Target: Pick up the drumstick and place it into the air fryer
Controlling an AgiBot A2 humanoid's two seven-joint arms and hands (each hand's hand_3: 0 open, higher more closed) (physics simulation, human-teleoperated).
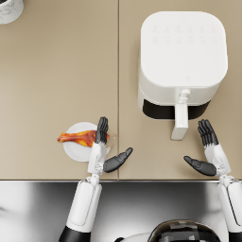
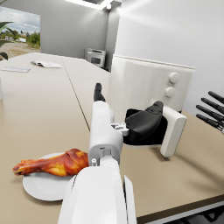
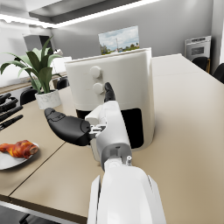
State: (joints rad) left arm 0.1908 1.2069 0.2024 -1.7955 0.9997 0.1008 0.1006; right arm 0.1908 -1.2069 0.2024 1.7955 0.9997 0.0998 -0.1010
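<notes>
1. Your left robot hand (image 1: 101, 150) is open above the drumstick (image 1: 75, 137) on its plate (image 1: 74, 150).
2. Left wrist: not grabbed yet; lower the fingers around it.
3. Right wrist: your right robot hand (image 3: 81, 126) waits open by the air fryer (image 3: 114, 83).

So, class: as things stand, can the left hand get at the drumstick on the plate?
Probably yes. The left hand is open right beside the drumstick on its plate, and nothing stands between them.
</notes>
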